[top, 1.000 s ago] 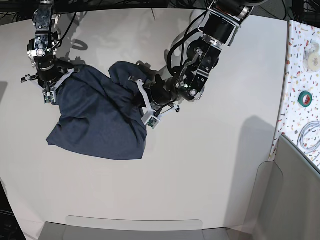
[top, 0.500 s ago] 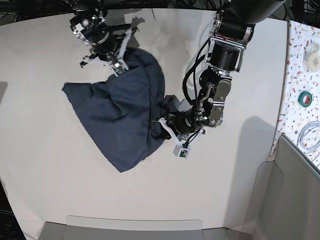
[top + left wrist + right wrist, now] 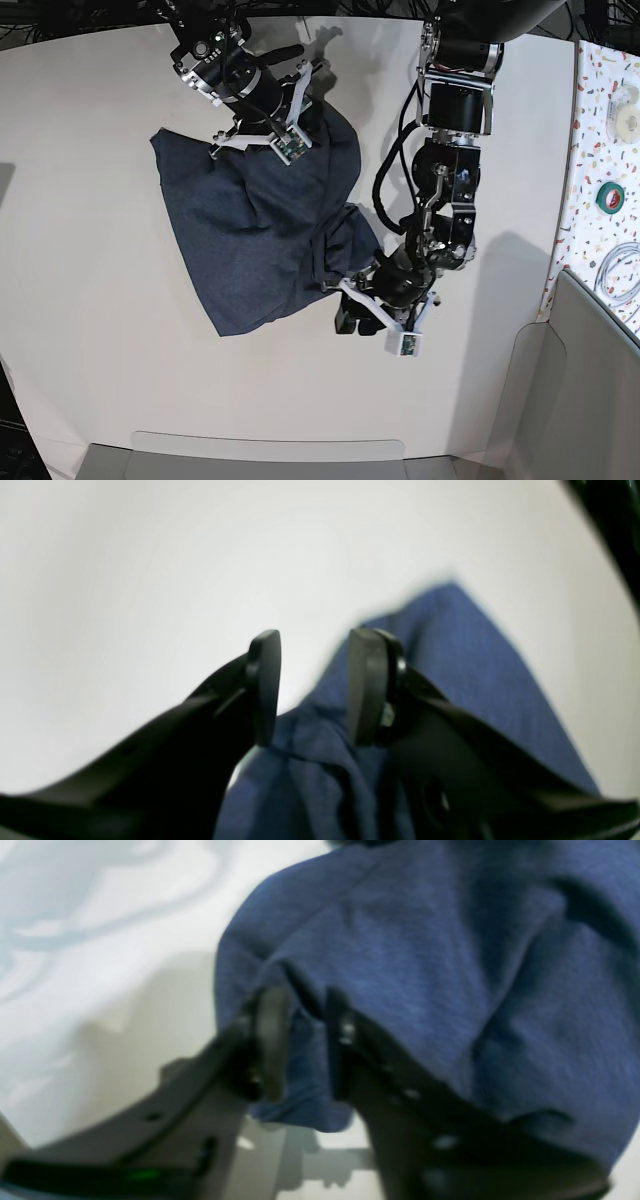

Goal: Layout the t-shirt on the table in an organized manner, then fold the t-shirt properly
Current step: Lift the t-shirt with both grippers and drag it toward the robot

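1. Two black robot arms work a dark navy-blue heathered cloth t-shirt [image 3: 255, 235] lying bunched on the smooth matte white tabletop [image 3: 100, 380], lettering unseen.
2. Left gripper [image 3: 312, 687] jaws stand apart over the cloth's edge, gripping nothing; right gripper [image 3: 305, 1040] jaws, slightly parted, hover well above the cloth.
3. Spreading well likely calls for regrasping opposite corners and drawing them apart.
4. Green tape roll [image 3: 611, 197] and coiled white cable [image 3: 620, 272] sit well clear; nothing obstructs.
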Controlling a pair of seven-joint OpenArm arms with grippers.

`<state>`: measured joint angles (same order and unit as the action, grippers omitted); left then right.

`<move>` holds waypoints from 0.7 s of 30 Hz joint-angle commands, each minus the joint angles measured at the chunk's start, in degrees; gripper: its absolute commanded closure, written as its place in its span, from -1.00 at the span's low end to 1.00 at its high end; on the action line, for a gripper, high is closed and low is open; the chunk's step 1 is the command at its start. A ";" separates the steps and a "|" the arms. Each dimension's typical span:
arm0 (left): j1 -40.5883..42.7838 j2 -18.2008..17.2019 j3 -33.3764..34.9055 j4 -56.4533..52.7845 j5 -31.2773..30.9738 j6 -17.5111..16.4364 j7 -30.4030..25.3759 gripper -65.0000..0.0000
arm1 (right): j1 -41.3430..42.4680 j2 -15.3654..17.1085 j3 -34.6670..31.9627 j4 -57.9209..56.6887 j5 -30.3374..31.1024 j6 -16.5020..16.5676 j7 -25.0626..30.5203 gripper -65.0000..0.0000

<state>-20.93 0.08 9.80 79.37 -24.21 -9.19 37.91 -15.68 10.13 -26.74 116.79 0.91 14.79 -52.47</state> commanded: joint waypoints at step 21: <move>16.05 -3.55 -1.06 19.75 -0.28 -0.44 7.23 0.33 | 29.35 -4.99 35.58 -25.67 19.62 -0.06 0.91 0.23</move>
<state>-3.57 -3.55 8.71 97.86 -23.86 -9.28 46.54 12.38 4.62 8.69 89.84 20.10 14.46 -52.88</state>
